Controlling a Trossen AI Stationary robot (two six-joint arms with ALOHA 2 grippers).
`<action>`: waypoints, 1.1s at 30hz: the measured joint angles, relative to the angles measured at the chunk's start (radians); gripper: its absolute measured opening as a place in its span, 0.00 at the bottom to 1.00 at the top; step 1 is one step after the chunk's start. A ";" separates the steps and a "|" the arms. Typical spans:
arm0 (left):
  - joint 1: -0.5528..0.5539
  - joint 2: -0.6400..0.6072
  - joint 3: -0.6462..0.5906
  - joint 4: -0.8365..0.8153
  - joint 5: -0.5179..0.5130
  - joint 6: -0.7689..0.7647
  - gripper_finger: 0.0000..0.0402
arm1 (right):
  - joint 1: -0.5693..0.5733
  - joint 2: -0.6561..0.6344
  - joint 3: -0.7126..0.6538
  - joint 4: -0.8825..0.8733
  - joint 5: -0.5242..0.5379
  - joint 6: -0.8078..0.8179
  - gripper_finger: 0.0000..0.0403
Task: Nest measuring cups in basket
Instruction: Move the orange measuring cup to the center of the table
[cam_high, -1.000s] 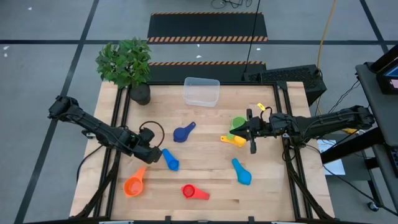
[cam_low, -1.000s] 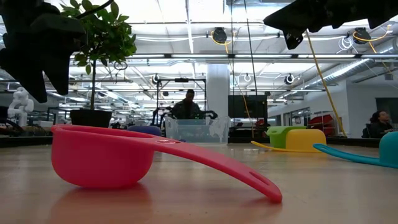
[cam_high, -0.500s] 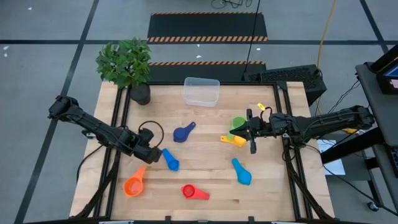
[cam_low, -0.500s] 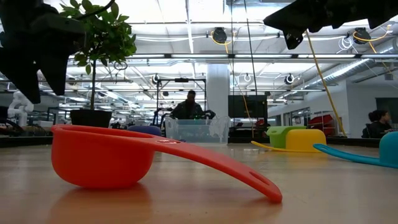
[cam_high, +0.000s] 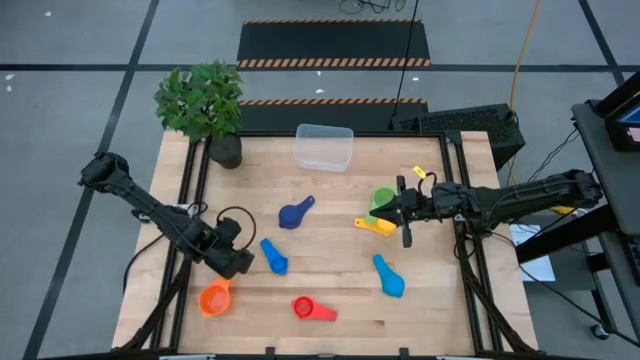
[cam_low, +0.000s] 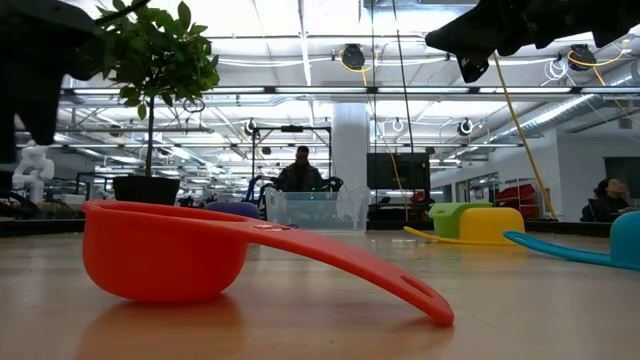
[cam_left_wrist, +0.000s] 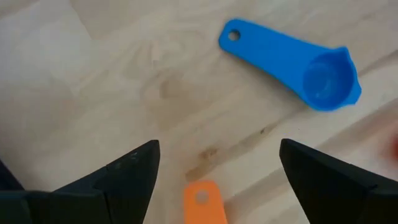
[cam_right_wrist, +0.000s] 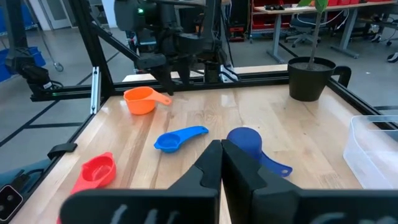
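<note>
Plant pot (cam_high: 224, 150): upper left of the high view, at the table's (cam_high: 330, 235) back left corner.
My left gripper (cam_high: 236, 262): lower left, fingers spread wide, holding nothing, above the orange cup's handle.
Orange cup (cam_high: 214, 298): near the front left edge.
Blue cups: one (cam_high: 273, 257) just right of my left gripper, darker one (cam_high: 293, 213) mid-table, light blue one (cam_high: 388, 277) lower right.
Red cup (cam_high: 311, 308): by the front edge.
Basket (cam_high: 324, 147): top centre, against the back edge, bare wood in front.
Green cup (cam_high: 382, 199), yellow cup (cam_high: 376, 225): touching, right of centre.
My right gripper (cam_high: 404, 211): beside them, fingers pressed together, empty.
Writing: none I can read.
</note>
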 joint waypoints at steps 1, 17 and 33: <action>-0.016 0.000 0.000 0.000 0.001 -0.025 0.83 | 0.000 0.000 0.000 0.000 0.000 0.000 0.00; -0.132 0.111 0.000 0.014 0.192 -0.272 0.83 | -0.030 0.000 0.000 0.094 0.000 -0.094 0.00; -0.135 0.196 0.000 0.085 0.217 -0.237 0.83 | -0.084 0.000 0.000 0.163 -0.002 -0.128 0.00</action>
